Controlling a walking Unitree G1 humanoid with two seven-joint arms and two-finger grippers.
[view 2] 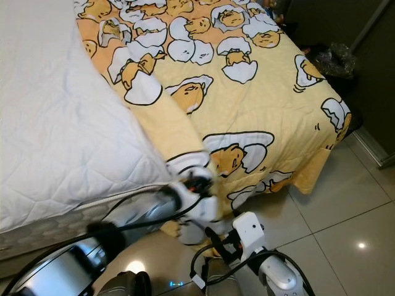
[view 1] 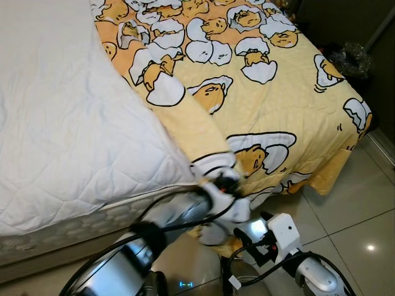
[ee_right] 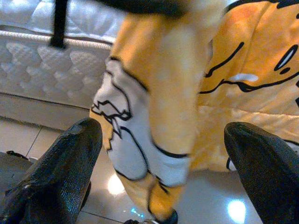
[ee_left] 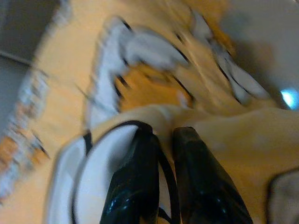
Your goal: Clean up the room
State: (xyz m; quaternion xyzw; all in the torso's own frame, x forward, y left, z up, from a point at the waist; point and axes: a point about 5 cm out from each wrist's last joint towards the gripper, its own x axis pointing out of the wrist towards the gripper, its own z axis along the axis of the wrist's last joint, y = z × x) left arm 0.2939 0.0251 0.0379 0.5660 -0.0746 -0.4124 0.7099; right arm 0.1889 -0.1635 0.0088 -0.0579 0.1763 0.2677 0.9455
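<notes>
**Left gripper holds the blanket corner at the bed edge**

The left gripper (ee_left: 161, 140) has its fingers closed on the corner of the yellow blanket (view 1: 271, 117), at the foot edge of the bed, beside the white mattress (view 1: 68, 135). The blanket covers the right part of the bed and hangs down toward the tiled floor (view 1: 352, 209). The right gripper (ee_right: 163, 154) is lower, its fingers wide apart, near the hanging corner.

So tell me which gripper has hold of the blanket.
The left gripper: its fingers are pinched shut on the yellow blanket's corner. The right gripper hangs open below it.
</notes>
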